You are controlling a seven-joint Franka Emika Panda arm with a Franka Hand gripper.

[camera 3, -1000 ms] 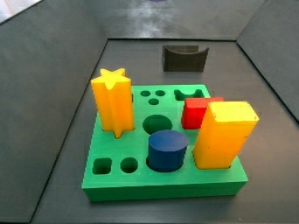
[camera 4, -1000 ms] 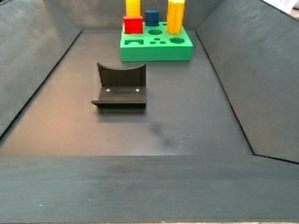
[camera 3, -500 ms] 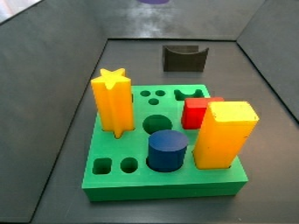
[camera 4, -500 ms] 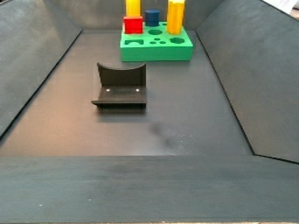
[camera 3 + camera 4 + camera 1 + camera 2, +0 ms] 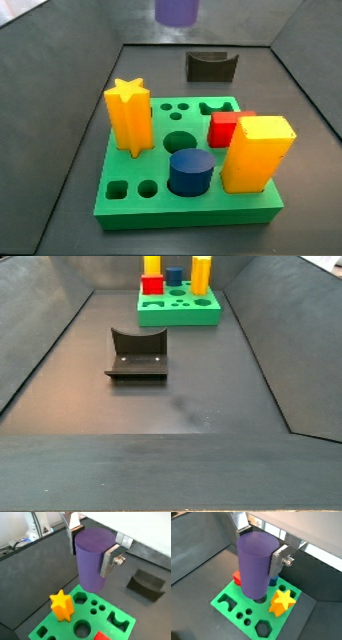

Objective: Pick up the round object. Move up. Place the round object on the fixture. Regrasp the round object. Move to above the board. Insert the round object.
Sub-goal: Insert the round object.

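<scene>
The round object (image 5: 90, 557), a smooth purple cylinder peg, hangs upright in my gripper (image 5: 92, 549), whose silver fingers (image 5: 109, 560) are shut on its upper sides. Both wrist views show this; in the other one the gripper (image 5: 258, 549) holds the peg (image 5: 254, 567) high above the green board (image 5: 234, 604). The board also shows in a wrist view (image 5: 107, 614) and in both side views (image 5: 147, 195) (image 5: 181, 314). In a side view only the peg's lower end (image 5: 177, 10) shows at the top edge. The dark fixture (image 5: 210, 66) (image 5: 136, 353) (image 5: 147, 584) stands empty on the floor.
On the board stand a yellow star peg (image 5: 128, 118), a red block (image 5: 227, 128), a yellow square peg (image 5: 258, 152) and a thick dark blue cylinder (image 5: 191, 172). A large round hole (image 5: 181, 142) lies open between them. Grey bin walls (image 5: 40, 336) enclose the floor.
In the side view the purple peg's lower end has come down from the top edge and shows more now. The board, its pegs and the fixture have not moved.
</scene>
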